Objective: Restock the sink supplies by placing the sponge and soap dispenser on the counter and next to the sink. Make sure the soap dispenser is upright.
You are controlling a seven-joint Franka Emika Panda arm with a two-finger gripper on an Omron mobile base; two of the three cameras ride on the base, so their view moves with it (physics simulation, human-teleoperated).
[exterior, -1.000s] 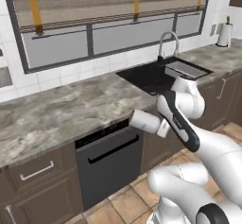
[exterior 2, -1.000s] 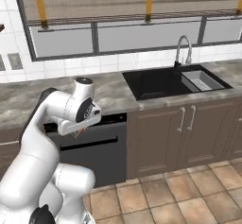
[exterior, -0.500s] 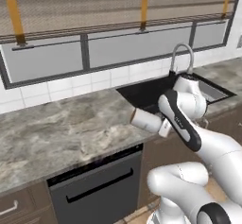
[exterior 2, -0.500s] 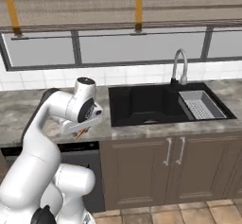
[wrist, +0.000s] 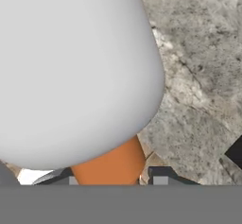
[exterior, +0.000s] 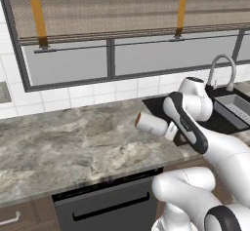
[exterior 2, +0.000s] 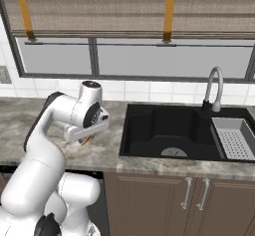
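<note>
White tiled wall under window, brown cabinets.

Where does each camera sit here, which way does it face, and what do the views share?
Left base view: behind the arm's left, facing counter and window; arm carries the soap dispenser.
Right base view: behind its right, facing the sink; arm at left.
Hand view: on the hand, looking along the pincer past the bottle at the counter.
Both base views share counter, sink, faucet.

From behind the arm's left we look forward and down over the grey-brown marbled stone tabletop; from behind its right we share that tabletop and the dark recessed sink. Our hand camera sits very near, above the stone.
</note>
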